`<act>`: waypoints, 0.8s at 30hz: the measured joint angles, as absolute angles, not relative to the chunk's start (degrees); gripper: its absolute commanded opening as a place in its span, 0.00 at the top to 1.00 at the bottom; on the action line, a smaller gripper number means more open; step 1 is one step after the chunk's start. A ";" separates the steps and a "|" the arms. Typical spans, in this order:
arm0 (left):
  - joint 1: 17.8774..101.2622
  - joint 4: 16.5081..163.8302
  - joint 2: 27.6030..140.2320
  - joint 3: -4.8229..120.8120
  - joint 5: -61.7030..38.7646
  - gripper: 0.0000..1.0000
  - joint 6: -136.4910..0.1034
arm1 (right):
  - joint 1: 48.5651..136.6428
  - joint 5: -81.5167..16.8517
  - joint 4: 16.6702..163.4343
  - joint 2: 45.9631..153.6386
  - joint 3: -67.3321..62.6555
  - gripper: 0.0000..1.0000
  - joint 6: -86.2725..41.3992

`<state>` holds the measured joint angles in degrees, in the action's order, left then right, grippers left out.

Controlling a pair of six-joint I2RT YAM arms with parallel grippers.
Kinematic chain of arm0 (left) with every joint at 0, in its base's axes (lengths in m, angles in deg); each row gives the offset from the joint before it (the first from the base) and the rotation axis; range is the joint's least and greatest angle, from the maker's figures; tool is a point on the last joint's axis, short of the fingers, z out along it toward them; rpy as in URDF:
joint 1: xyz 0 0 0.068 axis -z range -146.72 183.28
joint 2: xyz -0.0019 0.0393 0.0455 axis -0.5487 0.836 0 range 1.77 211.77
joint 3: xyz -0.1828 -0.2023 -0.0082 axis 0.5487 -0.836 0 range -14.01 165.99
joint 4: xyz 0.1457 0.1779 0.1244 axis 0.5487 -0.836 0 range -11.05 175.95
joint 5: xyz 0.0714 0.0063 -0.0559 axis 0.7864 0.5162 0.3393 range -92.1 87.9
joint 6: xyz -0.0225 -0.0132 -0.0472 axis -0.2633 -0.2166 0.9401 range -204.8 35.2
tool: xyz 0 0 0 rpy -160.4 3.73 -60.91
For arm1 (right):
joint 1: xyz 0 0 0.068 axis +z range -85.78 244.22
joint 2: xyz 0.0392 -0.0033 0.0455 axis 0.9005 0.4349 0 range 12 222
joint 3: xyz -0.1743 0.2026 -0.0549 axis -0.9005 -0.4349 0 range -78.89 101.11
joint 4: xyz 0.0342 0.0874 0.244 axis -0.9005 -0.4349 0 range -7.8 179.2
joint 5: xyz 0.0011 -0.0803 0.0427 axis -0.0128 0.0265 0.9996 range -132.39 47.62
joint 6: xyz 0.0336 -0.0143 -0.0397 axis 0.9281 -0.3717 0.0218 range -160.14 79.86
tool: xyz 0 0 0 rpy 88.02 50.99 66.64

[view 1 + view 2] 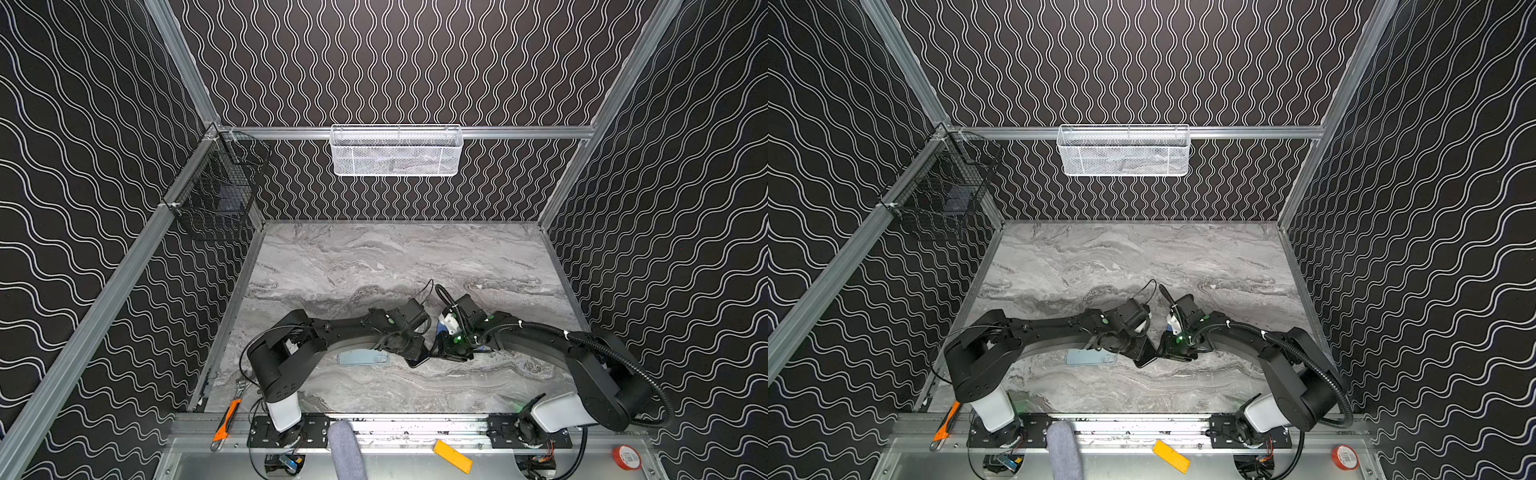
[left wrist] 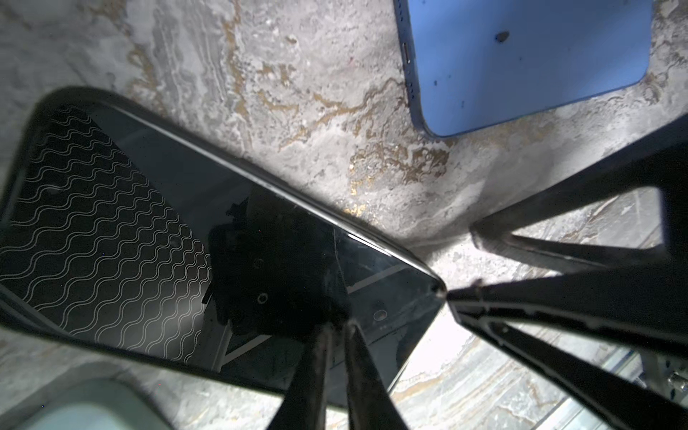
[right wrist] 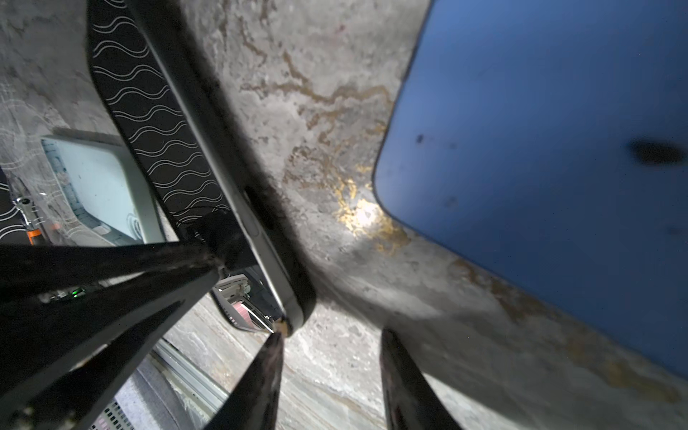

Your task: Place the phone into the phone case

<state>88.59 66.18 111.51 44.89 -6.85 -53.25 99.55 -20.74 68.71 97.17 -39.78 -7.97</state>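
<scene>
Left wrist, left hand (image 2: pixel 339 329) grasping phone (image 2: pixel 130 223) outside phone case (image 3: pixel 100 186), right hand (image 3: pixel 331 335) released

Your phone (image 2: pixel 149 223) is a black slab whose glossy dark screen mirrors the wavy lines of the wall (image 1: pixel 415 62). The left claw (image 2: pixel 337 327) is clamped on one long side, near one end, and holds the phone tilted, screen upward, just right of the phone case (image 1: pixel 361 358) in both top views. You cannot tell whether the phone's far end touches the counter (image 1: pixel 374 257). The phone case is pale mint blue and empty. It lies flat on the counter, open side up, with its camera cutout at the end nearer the phone.
</scene>
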 measured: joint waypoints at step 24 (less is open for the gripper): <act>88.39 67.23 109.93 42.66 -5.32 0.83 -53.23 | 105.87 -29.43 67.60 103.59 -34.12 0.70 -7.93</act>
